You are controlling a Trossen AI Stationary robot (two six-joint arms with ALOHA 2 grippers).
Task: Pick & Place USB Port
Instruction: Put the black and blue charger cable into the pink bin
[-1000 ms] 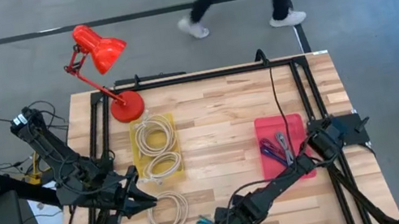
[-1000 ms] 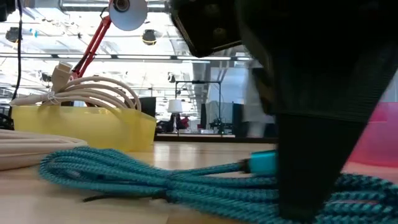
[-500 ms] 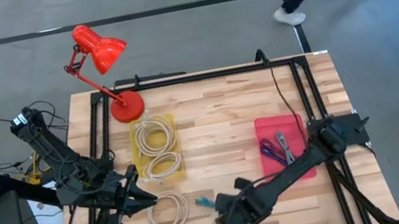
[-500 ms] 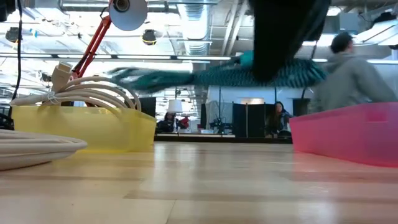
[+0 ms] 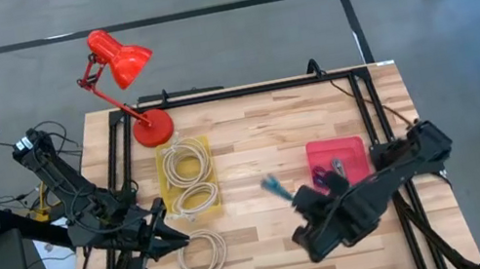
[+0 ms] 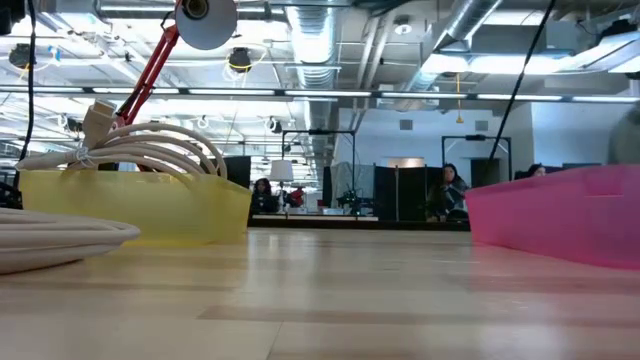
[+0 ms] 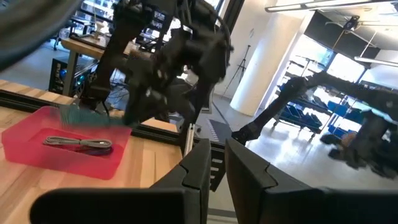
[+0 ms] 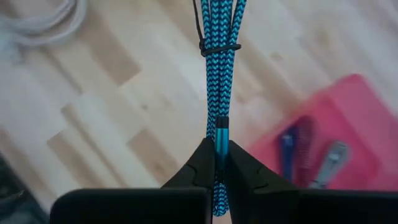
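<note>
Teal braided USB cable [image 8: 219, 56] is gripped by right end effector [image 8: 216, 163], held above table [image 5: 261, 141] just left of pink tray [image 5: 353, 147]. Left end effector [image 7: 211, 165] is parked at near-left edge, nearly closed, empty.

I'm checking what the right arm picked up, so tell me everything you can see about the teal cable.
The teal braided cable is a bundle folded into parallel strands, with a blue-and-black zigzag woven sheath, cinched by a thin black tie. A smooth teal connector shell sits at the held end. The right gripper is shut on it, and it extends straight out past the fingers, lifted off the wooden table, beside the pink tray. Nothing else touches it.
</note>
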